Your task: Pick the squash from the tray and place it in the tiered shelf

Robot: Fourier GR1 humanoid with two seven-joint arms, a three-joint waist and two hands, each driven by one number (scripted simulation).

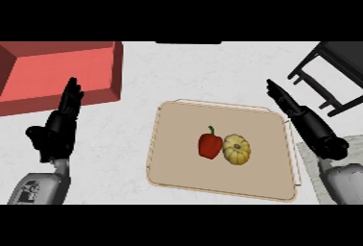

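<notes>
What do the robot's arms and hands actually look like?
Each arm ends in a black hand with slim, jointed fingers and a thumb: the left hand and the right hand. Below the black wrists, the forearms are smooth grey casings; the left one bears small dark markings.

Glossy red bell pepper with a green stem (pixel 210 145) lying on the tan tray — plus a big boxy red bin (pixel 60 72) off in the far-left corner.

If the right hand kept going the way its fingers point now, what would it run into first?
The right hand points up and to the left, over bare counter. That line passes left of the black shelf and above the tray, so the way looks free as far as shown; height is unclear.
</notes>
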